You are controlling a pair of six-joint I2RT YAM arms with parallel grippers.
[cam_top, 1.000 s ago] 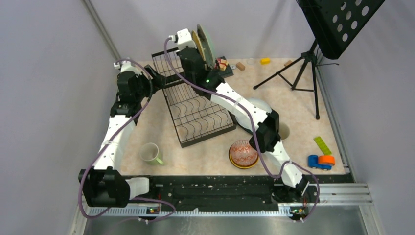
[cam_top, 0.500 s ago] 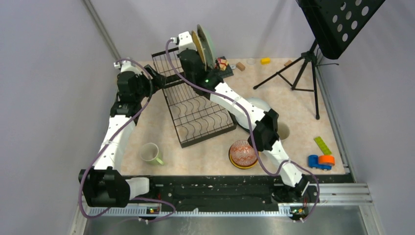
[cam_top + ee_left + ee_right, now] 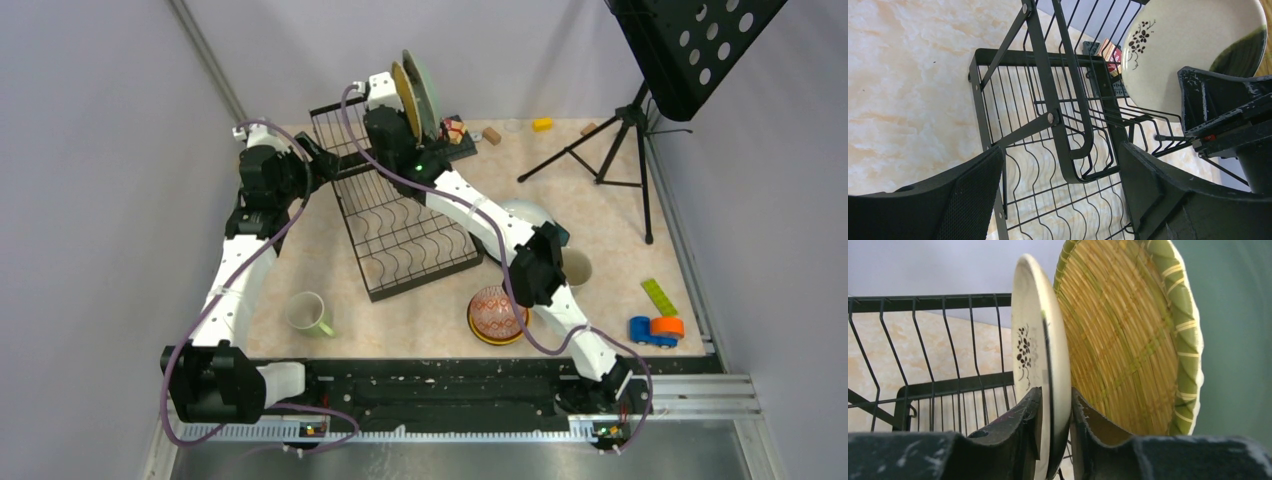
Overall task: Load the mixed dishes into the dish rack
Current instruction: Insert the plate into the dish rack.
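Beige tabletop [image 3: 320,260], dish rack [image 3: 400,235] — flowered plate [image 3: 1035,355] between right fingers [image 3: 1018,425]

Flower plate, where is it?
In the right wrist view the flower plate stands upright in the rack, between the fingers of the right hand, woven plate right of it.

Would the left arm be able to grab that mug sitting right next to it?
Probably yes: the mug stands alone beside the left arm, nothing crowding it, and that arm's claw is open.

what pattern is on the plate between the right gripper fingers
Pale plate with a dark flower sprig and a dark green rim patch; clearest in left wrist view.
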